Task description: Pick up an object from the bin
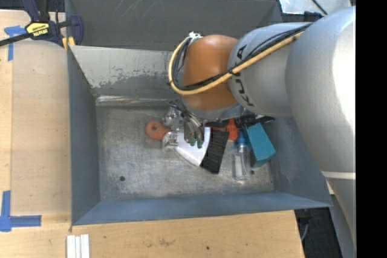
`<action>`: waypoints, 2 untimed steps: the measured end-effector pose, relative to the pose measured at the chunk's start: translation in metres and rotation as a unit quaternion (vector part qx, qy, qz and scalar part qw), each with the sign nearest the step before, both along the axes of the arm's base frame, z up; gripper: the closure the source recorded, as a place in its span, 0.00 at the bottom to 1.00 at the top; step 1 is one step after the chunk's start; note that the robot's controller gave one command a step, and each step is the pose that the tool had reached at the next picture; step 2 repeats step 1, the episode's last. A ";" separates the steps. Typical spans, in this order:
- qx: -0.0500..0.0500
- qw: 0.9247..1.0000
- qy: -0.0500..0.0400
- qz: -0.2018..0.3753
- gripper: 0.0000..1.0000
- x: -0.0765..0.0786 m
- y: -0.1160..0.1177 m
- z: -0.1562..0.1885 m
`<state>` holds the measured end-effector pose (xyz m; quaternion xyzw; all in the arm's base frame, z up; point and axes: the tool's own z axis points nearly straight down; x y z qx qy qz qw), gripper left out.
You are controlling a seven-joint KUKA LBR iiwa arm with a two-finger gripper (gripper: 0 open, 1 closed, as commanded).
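Grey metal bin (121, 151), floor scuffed. On floor, ctr to right, one cluster: orange-brown flat piece (155, 129) at its left end, then white item (192, 154), black brush (214, 151) touching it, clear bottle (240, 161), blue block (261, 143). Dark speck (122, 178) front-left, well apart.

bin floor (121, 160) free view-L, heap (233, 151) crowds centre-R

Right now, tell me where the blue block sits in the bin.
The blue block lies at the right of the bin floor in the camera view, a clear bottle just left of it.
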<state>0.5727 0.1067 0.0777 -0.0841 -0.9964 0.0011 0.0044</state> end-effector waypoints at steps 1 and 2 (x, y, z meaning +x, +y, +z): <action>0.000 1.000 0.000 0.000 1.00 0.000 0.000 0.000; 0.000 1.000 0.000 0.000 1.00 0.000 0.000 0.000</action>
